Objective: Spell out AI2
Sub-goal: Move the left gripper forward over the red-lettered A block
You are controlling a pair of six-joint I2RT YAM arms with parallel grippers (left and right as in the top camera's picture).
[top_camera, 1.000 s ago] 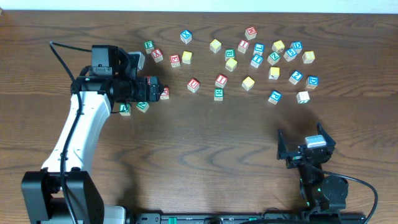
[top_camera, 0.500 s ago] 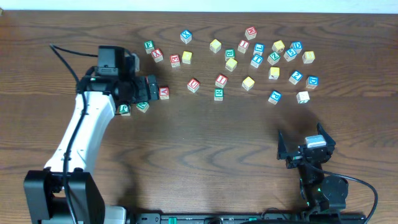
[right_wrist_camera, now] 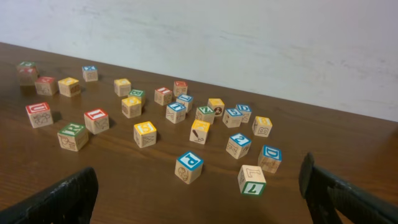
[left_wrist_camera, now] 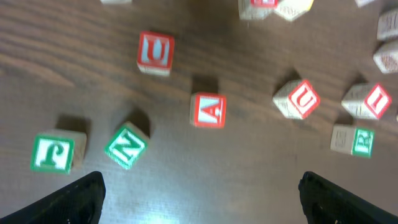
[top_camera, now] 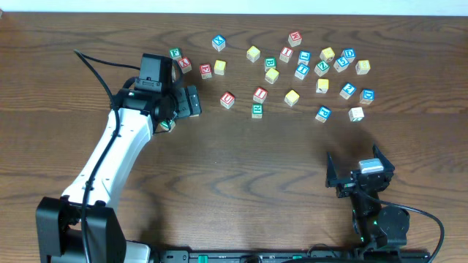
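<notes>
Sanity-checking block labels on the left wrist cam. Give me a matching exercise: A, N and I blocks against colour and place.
Things:
1. A block
2. N block
3. I block

Descriptions (left wrist view):
a. green, tilted, right beside the J block
b. red, near the right edge, just above the R block in the picture
c. red, alone near the middle

Pairs: 1-c, 2-a, 3-b
</notes>
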